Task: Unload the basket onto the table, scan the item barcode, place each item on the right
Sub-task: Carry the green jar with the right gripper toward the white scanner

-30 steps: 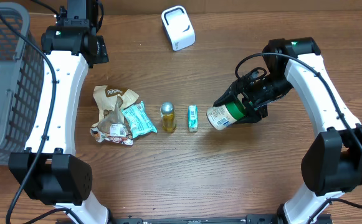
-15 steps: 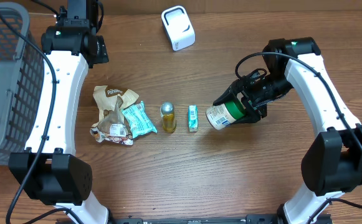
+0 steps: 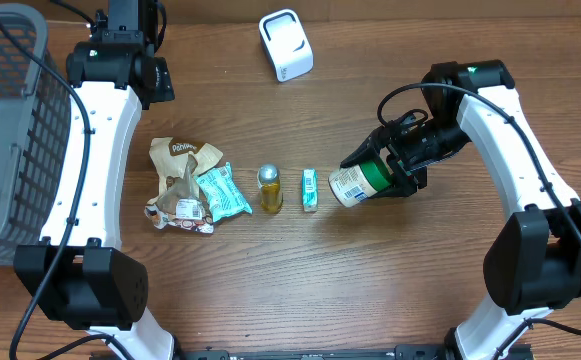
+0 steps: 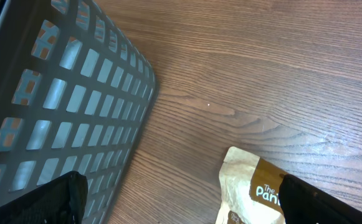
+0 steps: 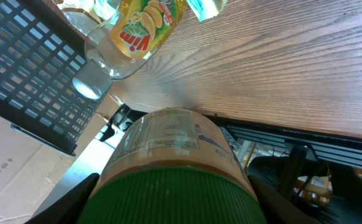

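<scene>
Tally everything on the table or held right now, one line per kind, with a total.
brown bag: 1
teal wrapper: 1
bottle: 1
small box: 1
jar: 1
scanner: 1
basket: 1
Total: 7

a dark mesh basket (image 4: 62,112) filled the left side above the wooden table (image 4: 261,68), a brown paper snack bag (image 4: 249,186) lay near its wall, between the wide-apart dark fingertips (image 4: 43,202) of the left gripper (image 4: 179,206).
</scene>
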Robot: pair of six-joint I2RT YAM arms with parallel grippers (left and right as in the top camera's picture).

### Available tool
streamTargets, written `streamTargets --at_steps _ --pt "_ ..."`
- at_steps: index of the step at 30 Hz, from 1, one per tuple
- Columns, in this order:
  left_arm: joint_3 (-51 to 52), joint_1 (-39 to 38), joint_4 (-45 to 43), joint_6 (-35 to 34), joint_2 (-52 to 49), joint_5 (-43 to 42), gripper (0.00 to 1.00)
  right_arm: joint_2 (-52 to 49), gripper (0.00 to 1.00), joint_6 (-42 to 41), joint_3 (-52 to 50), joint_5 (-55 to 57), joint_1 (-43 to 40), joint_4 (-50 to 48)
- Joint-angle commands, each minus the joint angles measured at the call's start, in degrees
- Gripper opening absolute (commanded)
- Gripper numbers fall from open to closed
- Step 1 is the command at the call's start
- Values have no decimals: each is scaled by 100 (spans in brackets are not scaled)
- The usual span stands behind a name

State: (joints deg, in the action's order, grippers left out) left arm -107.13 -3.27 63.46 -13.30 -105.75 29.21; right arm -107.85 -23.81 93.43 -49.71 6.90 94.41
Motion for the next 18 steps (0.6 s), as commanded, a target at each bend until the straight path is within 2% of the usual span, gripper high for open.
streamTargets --at_steps 1,4,13,16,18 --pt "-98 -13 -7 46 107 76 99 57 23 -17 142 -236 15 -74" --pt "-96 -13 -7 48 107 76 99 57 22 -17 142 70 15 -262" --pt "-96 -13 -7 48 107 76 100 57 4 -17 142 2935 15 -2070" --pt "-98 -13 -7 48 107 76 100 57 4 -17 142 3261 15 -2332" --pt "-98 -13 -7 48 107 76 100 57 4 -17 142 3217 2 -2844"
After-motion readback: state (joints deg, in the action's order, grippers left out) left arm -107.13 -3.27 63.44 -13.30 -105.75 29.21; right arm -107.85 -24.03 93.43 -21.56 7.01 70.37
